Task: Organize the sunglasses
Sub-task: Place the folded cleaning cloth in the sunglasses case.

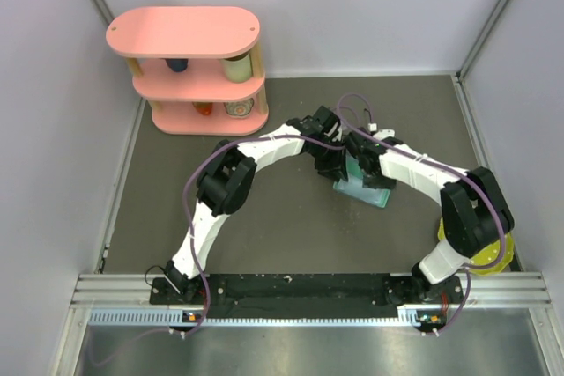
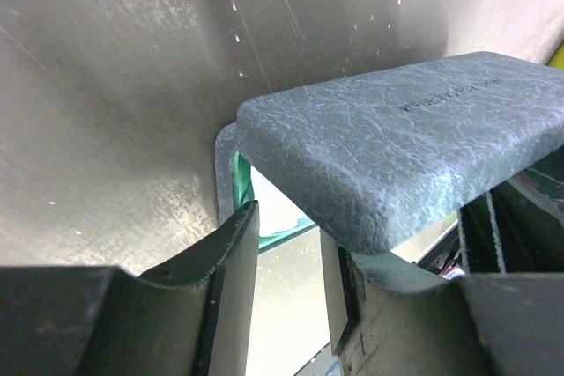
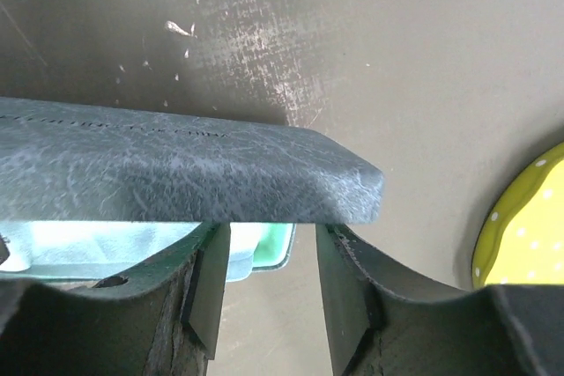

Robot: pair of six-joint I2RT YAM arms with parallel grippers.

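Sunglasses: not visible in any view; you cannot tell whether they lie inside the case (image 1: 363, 191).
Left gripper (image 2: 286, 270): fingers straddle the case rim; grip cannot be told.
Right gripper (image 3: 264, 297): 2 fingers apart beside the lid (image 3: 176, 173), holding nothing.
Step, likely closing: steady the base; press the lid down squarely.

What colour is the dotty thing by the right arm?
The dotty thing is yellow with white dots; right wrist view.

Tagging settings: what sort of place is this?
Probably a lab test cell, not a home: plain white walls box in the dark table, two robot arms are mounted at an aluminium rail, and a pink shelf stands like a prop.
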